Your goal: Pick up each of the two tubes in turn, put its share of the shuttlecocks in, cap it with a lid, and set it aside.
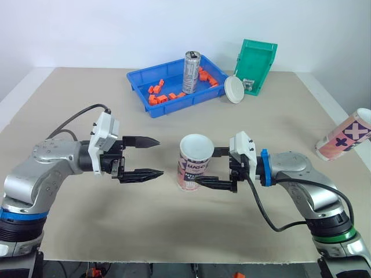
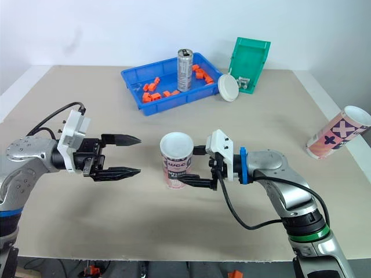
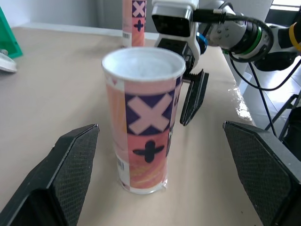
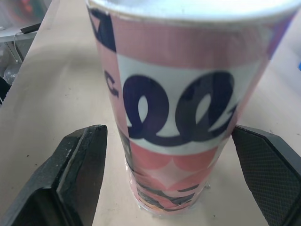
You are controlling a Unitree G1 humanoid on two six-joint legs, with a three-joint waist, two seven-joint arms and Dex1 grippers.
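A tall pink tube (image 1: 193, 165) stands up straight in the middle of the picture, on the table (image 1: 145, 220). It has a white top (image 1: 195, 146) that looks like a lid, but I cannot be sure it is pushed on tight.

The right claw (image 1: 206, 167) is wide open with one finger on each side of the tube. Its fingers (image 4: 82, 165) are near the tube but do not touch it, so it holds nothing. The left claw (image 1: 159, 156) is left of the middle. It is open too, holds nothing, and points at the tube with a gap between them.

I think the tube could tip over. It is tall and thin, so if one finger hits it first, it may get pushed and fall. A hard squeeze might dent it. If the left claw comes closer, it could bump the tube. If the top is loose, it might pop off when the tube is lifted.

The other tube (image 1: 345, 136) stands upright at the right edge of the picture, close to the table's edge. A bump could send it falling off.

A loose lid (image 1: 234, 89) leans at the top of the picture between the blue tray (image 1: 136, 87), with a can (image 1: 191, 72) in it, and the green bin (image 1: 255, 63). It could slip when grabbed.
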